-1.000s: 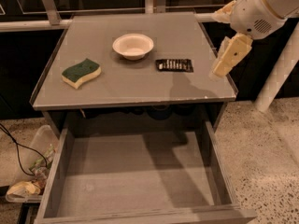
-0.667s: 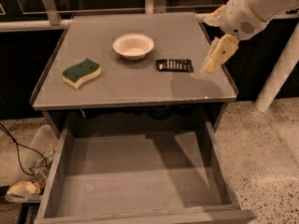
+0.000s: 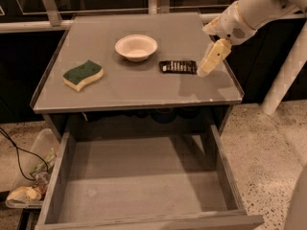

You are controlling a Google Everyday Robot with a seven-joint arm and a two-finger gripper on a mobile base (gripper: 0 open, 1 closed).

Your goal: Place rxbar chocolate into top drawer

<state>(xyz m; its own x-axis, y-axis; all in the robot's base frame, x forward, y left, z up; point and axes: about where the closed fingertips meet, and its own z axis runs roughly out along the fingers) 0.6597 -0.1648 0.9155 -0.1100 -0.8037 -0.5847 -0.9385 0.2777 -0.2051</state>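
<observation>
The rxbar chocolate (image 3: 178, 66), a small flat black wrapper with white lettering, lies on the grey table top (image 3: 139, 87) to the right of the bowl. My gripper (image 3: 205, 70) hangs from the white arm at the upper right, with its cream finger tip just right of the bar's right end, well above the table surface. It holds nothing. The top drawer (image 3: 144, 181) is pulled out wide below the table's front edge, and its flat grey bottom is bare.
A white bowl (image 3: 136, 47) stands at the table's back middle. A green-and-yellow sponge (image 3: 83, 74) lies at the left. A clear bin with trash (image 3: 29, 176) and a black cable sit on the floor at the left. A white post (image 3: 285, 75) stands at the right.
My gripper has moved left and down, from beyond the table's right edge to just beside the rxbar's right end. The bar, bowl, sponge and drawer have not moved.
</observation>
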